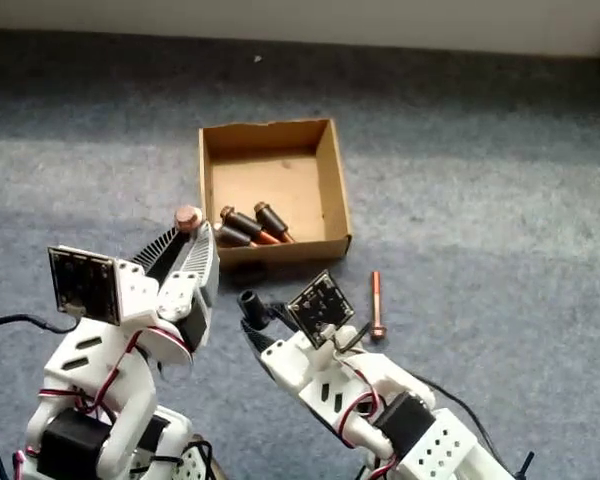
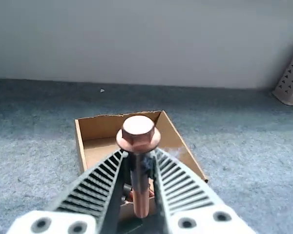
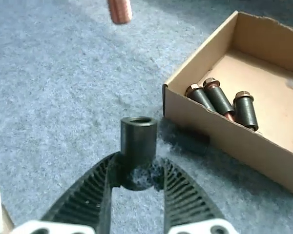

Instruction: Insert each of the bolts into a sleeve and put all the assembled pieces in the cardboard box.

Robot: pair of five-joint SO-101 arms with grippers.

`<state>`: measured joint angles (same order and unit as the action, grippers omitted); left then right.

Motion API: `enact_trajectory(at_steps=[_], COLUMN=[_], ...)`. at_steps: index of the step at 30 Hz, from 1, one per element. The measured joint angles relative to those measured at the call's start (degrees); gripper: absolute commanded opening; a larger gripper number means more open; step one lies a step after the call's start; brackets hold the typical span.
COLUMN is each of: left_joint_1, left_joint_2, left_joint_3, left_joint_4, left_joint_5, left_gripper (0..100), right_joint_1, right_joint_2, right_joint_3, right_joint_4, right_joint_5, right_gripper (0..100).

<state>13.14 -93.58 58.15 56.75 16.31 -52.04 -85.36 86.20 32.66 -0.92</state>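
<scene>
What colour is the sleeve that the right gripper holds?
Dark grey, almost black; the sleeve shows best in the right wrist view.

One cardboard box (image 1: 204, 185), upper centre. Three assembled pieces (image 1: 250, 225) in it, along its lower wall. Two bare bolts: one bolt (image 1: 187, 218) left of centre, another bolt (image 1: 376, 300) right of centre. One sleeve (image 1: 250, 300) at centre; a dark shape (image 3: 188, 141) beside the box might be a second, unclear. Two arms (image 1: 100, 370) along the bottom

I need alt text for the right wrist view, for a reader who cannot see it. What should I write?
The right gripper holds a dark sleeve upright over grey carpet. Beside it stands an open cardboard box with three assembled pieces inside.
</scene>
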Motion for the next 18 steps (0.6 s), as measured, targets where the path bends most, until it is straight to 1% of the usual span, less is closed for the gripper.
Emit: enact_trajectory(at_steps=[4, 7, 18], left_joint_1=[4.22, 6.15, 7.12], left_joint_2=[-0.62, -0.79, -0.88], left_joint_3=[0.79, 2.11, 4.57], left_joint_4=[0.0, 0.0, 0.0], left_joint_5=[0.0, 0.0, 0.0], left_gripper=[0, 0, 0], right_joint_1=[0.0, -0.18, -0.09], right_joint_2=[0.0, 0.0, 0.0], right_joint_3=[0.18, 0.18, 0.18], right_joint_4=[-3.08, -4.84, -5.71], right_joint_5=[0.09, 0.09, 0.44], right_gripper=[0.4, 0.4, 0.4])
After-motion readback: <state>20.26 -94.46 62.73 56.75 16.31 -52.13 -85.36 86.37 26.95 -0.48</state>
